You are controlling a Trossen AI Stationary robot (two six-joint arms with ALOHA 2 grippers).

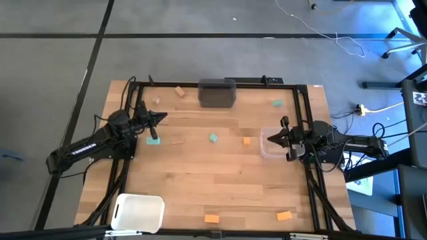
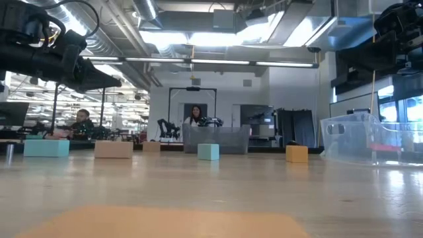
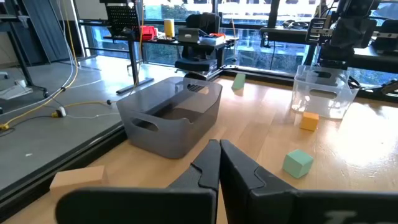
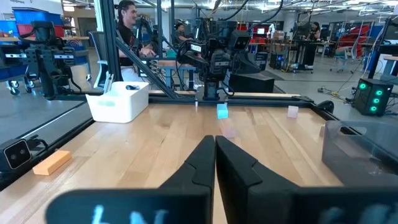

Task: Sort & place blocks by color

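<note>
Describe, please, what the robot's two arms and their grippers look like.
Both arms are dark, jointed links. The left arm bears pale lettering along one link, and black cables trail behind the right arm. The left gripper and right gripper each have two tapering black fingers.

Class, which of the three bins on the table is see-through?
The clear bin, right beside the right gripper; the bin at the far edge is dark grey, the near-left one white.

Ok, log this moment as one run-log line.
left gripper: shut, empty, table's left | right gripper: shut, empty, by clear bin | blocks: scattered, unsorted
</note>
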